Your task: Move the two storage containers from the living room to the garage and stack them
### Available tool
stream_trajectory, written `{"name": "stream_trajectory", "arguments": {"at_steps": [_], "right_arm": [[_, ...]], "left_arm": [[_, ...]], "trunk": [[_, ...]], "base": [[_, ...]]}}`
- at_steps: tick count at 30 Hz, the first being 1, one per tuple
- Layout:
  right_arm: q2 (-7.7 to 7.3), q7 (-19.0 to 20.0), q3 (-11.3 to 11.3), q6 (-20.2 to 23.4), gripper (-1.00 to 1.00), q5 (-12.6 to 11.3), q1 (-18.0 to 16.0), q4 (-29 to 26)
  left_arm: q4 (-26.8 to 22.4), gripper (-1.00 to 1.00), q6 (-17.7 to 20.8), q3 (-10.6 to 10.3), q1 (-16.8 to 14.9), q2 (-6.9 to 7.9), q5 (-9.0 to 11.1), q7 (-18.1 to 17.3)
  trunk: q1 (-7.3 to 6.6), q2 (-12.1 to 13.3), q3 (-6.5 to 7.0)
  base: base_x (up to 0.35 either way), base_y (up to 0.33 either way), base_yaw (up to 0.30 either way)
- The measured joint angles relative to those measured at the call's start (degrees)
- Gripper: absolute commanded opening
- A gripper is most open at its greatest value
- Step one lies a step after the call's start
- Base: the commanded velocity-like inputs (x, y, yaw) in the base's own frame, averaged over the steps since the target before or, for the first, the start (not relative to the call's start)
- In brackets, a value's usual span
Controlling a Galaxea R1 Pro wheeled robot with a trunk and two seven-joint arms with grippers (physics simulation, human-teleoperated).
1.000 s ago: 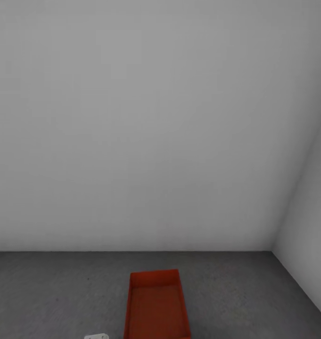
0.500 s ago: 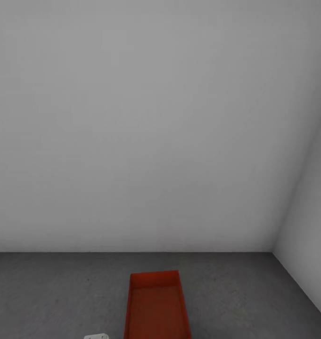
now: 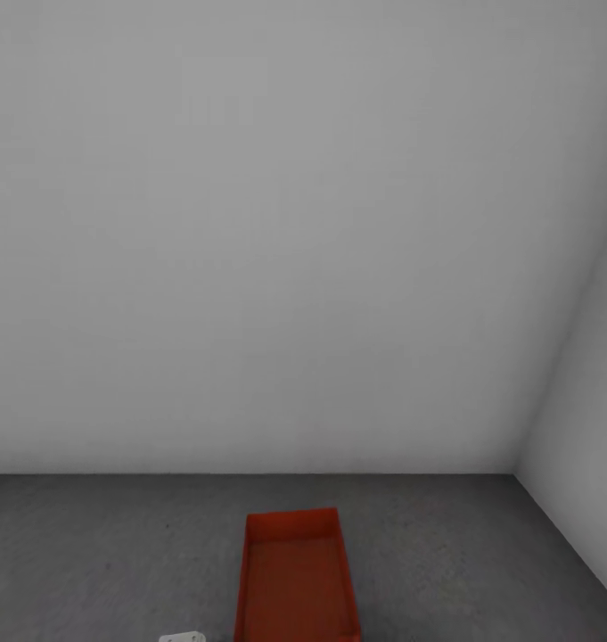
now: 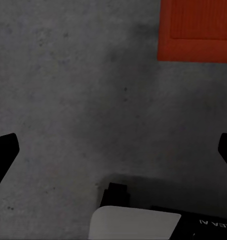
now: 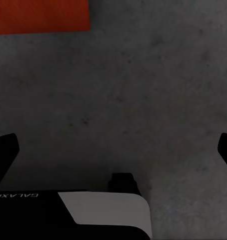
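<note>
Both arms pointing down, left claw (image 4: 113, 150) spread wide over floor (image 4: 68, 100), right claw (image 5: 113, 150) likewise

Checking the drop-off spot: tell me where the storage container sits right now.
In the head view the storage container sits on the dark concrete floor at bottom centre, short of the grey-white wall, long side pointing away from the robot.

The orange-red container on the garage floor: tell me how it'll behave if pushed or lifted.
The container looks rigid, so it should keep its shape. Low walls and a broad flat base suggest it slides on the concrete floor rather than tips. Being empty, it is probably light.
</note>
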Motion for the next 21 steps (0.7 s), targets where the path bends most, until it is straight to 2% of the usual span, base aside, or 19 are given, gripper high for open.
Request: {"name": "stream_trajectory", "arguments": {"at_steps": [21], "right_arm": [[-0.09,0.0,0.0,0.0,1.0,0.0,0.0,0.0]], "left_arm": [[0.0,1.0,0.0,0.0,0.0,0.0,0.1,0.0]], "trunk": [[0.0,0.0,-1.92]], "base": [[0.0,0.0,0.0]]}}
